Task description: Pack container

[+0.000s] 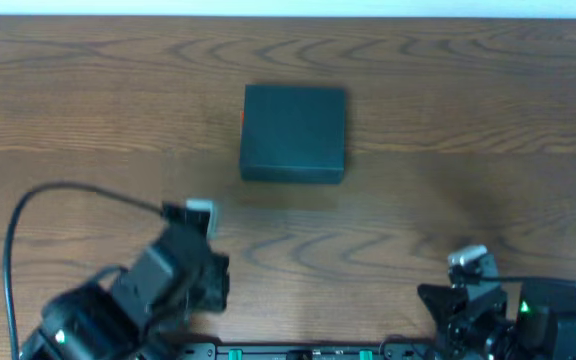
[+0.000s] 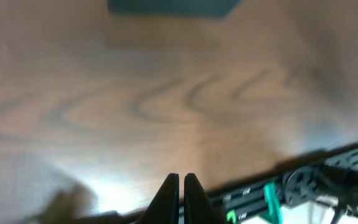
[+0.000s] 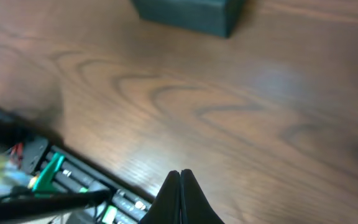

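Container (image 1: 294,133) closed, flat on table (image 1: 488,110), 12 o'clock of centre. Left gripper (image 2: 181,186) at 7 o'clock, fingers pressed together, holding nothing. Right gripper (image 3: 180,179) at 5 o'clock, likewise.

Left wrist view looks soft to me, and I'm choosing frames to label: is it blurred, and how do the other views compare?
Left wrist: blurred throughout, wood grain smeared, the container a vague strip at the top edge, pale glare on the table low left. Right wrist: sharper, container edges readable. Overhead: even light, mildly soft, no glare.
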### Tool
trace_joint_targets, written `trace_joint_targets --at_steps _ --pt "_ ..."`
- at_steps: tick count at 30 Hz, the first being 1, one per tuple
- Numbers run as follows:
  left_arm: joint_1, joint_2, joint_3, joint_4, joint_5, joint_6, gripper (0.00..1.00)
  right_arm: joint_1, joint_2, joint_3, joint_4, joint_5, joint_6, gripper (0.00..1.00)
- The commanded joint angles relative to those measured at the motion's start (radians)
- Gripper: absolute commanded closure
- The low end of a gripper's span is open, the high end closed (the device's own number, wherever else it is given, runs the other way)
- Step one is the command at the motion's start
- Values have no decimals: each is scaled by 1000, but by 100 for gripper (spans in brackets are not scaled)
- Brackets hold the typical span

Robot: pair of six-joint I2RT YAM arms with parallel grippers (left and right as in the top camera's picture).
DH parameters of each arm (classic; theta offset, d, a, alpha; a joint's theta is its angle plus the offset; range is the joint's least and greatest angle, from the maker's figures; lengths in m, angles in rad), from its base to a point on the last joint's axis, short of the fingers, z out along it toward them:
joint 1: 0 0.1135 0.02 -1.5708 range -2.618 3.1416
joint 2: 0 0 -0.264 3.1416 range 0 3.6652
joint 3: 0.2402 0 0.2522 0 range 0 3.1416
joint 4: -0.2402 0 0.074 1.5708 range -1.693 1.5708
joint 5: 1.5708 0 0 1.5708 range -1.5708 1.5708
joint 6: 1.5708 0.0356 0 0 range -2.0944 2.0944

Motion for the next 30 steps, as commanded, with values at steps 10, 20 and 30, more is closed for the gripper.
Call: trace_joint_targets --at_steps 10,20,30 --pt "-79 -89 -108 -6 -2 -205 5 8 -33 -38 -12 -91 351 1" --pt "-79 -89 -108 -6 -2 -205 5 8 -33 -38 -13 -87 385 1" --pt "70 -133 -120 8 -316 1 5 8 -33 -38 -13 -87 385 1"
